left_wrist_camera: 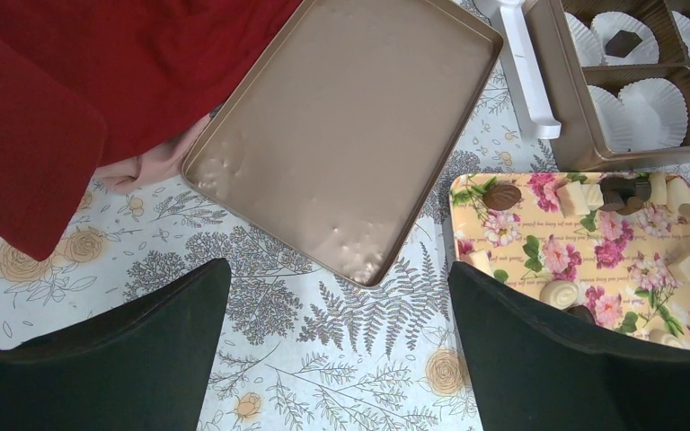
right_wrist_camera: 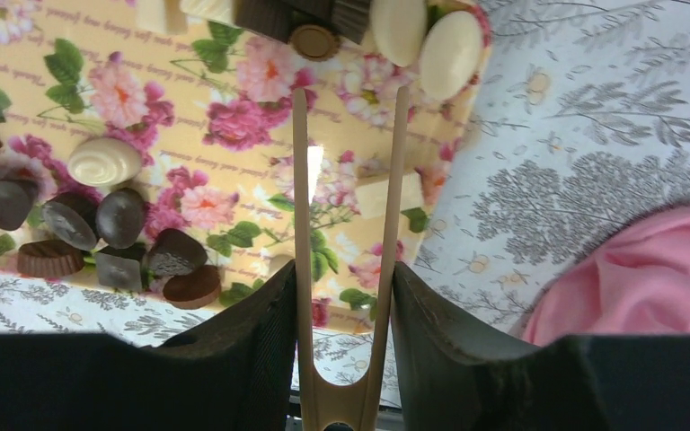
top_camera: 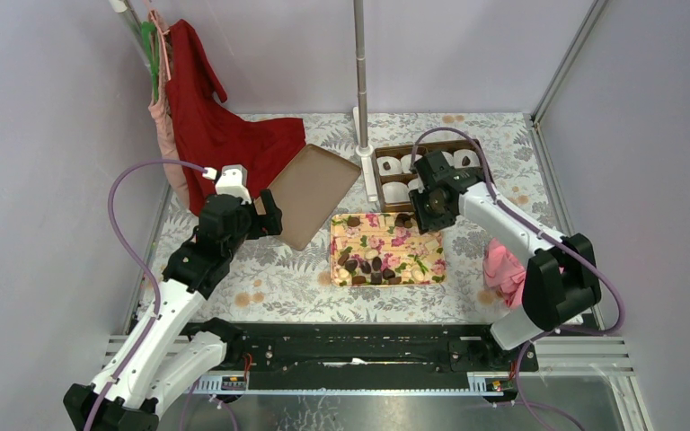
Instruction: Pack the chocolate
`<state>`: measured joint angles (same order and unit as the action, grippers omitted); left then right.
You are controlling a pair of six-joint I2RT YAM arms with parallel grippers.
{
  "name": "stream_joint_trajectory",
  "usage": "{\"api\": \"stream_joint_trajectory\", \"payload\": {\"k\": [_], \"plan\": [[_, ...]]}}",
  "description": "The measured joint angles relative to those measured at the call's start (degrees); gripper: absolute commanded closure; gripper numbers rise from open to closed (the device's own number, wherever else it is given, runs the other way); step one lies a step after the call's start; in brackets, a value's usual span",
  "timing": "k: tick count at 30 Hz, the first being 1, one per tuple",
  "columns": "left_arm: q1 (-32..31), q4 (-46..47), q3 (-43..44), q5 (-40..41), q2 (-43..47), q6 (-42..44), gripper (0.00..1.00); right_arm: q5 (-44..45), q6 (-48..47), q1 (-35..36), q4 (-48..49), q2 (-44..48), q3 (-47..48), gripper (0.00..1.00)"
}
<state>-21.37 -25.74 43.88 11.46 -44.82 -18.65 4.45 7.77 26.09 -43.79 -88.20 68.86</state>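
Several dark brown chocolate pieces (top_camera: 373, 267) lie on a floral tray (top_camera: 427, 244); in the right wrist view a cluster of them (right_wrist_camera: 121, 218) lies at the tray's lower left, among pale pieces. My right gripper (top_camera: 429, 205) hovers over the tray's far right corner. In its wrist view it (right_wrist_camera: 343, 269) is shut on beige tongs (right_wrist_camera: 301, 180), whose arms stand apart with nothing between the tips. My left gripper (top_camera: 268, 215) is open and empty; in its wrist view it (left_wrist_camera: 337, 269) is over the tablecloth. A brown box (left_wrist_camera: 568, 99) holds white paper cups; two cups hold a dark piece (left_wrist_camera: 624, 41) each.
A gold lid (left_wrist_camera: 350, 135) lies upturned left of the box, against red cloth (top_camera: 220, 126). A pink cloth (top_camera: 503, 269) lies right of the tray. A metal pole (top_camera: 360, 63) on a white foot stands beside the box. Walls close in on both sides.
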Motion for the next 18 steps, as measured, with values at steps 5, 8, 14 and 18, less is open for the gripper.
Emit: {"api": "stream_joint_trajectory", "payload": {"k": [5,8,14,18], "plan": [[0.0,-0.02,0.0,0.22,0.0,0.0,0.01,-0.68,0.46,2.12,1.7,-2.89,-0.04,0.56],[0.0,-0.02,0.0,0.31,0.0,0.0,0.01,-0.66,0.68,2.73,2.4,-5.14,-0.02,0.56],[0.0,0.0,0.0,0.31,-0.35,0.0,0.01,-0.5,0.85,3.39,2.56,-8.46,0.37,0.57],[0.0,-0.02,0.0,0.31,-0.57,0.0,0.01,-0.42,0.87,3.65,2.6,-9.64,0.87,0.58]]}}
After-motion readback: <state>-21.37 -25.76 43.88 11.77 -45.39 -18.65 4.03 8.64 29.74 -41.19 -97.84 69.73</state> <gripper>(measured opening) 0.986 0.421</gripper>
